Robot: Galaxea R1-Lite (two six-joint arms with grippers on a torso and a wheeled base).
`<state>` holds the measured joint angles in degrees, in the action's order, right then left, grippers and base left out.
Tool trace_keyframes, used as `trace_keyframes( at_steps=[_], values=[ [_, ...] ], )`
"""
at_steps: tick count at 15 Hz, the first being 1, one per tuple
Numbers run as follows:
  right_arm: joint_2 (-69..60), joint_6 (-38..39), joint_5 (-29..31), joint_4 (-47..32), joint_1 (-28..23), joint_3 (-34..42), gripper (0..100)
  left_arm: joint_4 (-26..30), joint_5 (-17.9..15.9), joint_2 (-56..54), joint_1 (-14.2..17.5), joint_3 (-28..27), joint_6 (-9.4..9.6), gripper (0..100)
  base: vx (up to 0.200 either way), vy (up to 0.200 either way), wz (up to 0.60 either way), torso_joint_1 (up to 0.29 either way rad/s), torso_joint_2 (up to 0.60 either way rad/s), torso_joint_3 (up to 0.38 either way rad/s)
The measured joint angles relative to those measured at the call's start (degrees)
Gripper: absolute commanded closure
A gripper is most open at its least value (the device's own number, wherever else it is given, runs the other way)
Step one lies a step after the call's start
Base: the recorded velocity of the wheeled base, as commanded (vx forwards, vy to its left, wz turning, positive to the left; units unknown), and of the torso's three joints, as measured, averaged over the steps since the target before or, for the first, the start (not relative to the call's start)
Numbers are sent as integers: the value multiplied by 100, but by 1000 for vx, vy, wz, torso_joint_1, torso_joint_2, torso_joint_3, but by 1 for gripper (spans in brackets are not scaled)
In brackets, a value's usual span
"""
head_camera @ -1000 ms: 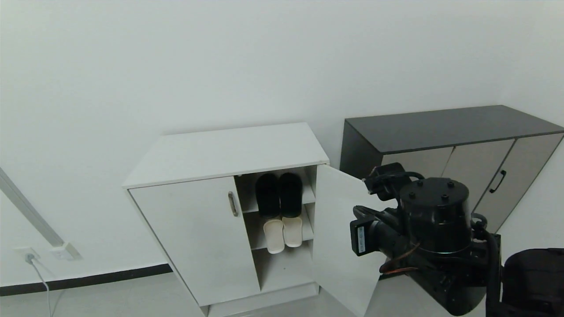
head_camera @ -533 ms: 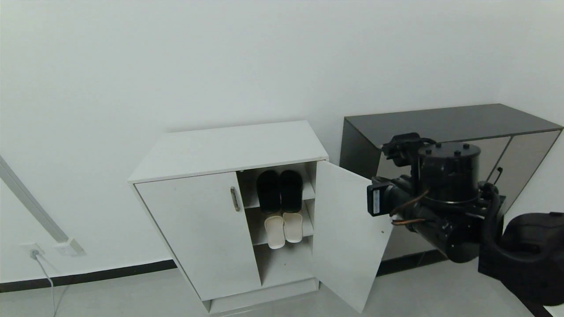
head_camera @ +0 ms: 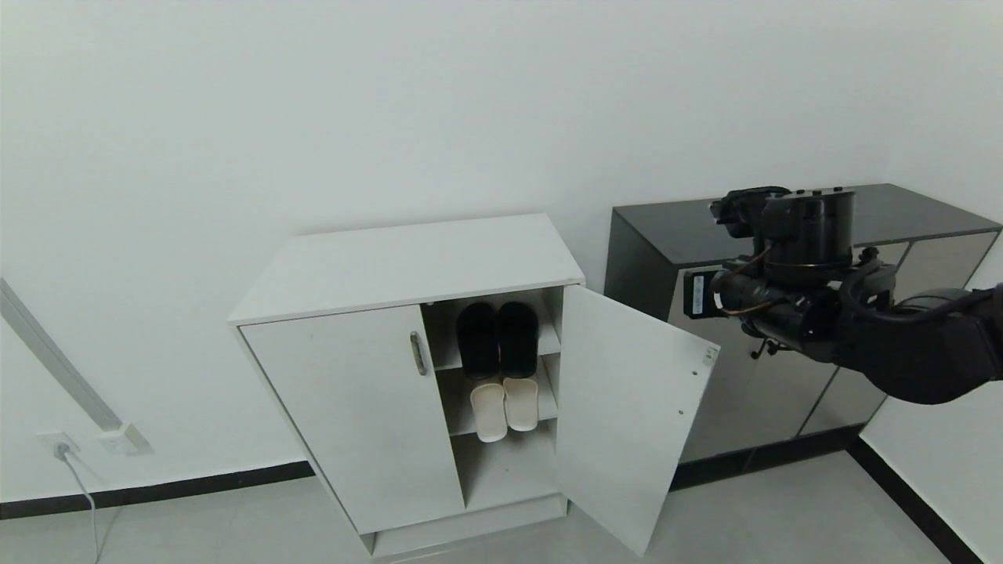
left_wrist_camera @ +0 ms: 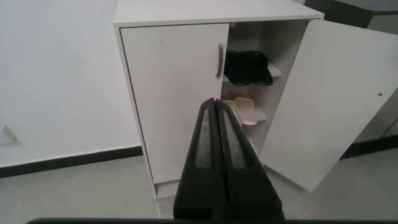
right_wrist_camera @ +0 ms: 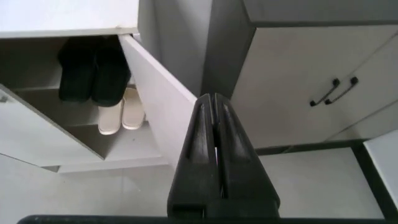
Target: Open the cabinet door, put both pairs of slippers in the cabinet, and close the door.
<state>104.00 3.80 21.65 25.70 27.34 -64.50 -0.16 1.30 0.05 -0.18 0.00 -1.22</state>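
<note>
Now both pairs sit inside the cabinet, black slippers above white slippers; closing step: right jaws, clenched empty right of the open door, should push its outer face left.

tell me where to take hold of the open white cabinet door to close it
Take the open door at its free vertical edge, coming from the robot's right, behind it. It stands swung out, inner face showing, and that edge is bare and farthest from the hinged side, so it likely turns easiest there.
</note>
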Motion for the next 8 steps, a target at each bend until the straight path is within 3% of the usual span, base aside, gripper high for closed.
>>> trace_keyframes(
  at_steps=[8],
  values=[
    [717, 301, -512, -9, -519, -322, 100, 0, 0, 0, 0, 0, 2, 100, 0, 0, 0, 0, 0, 0]
  ],
)
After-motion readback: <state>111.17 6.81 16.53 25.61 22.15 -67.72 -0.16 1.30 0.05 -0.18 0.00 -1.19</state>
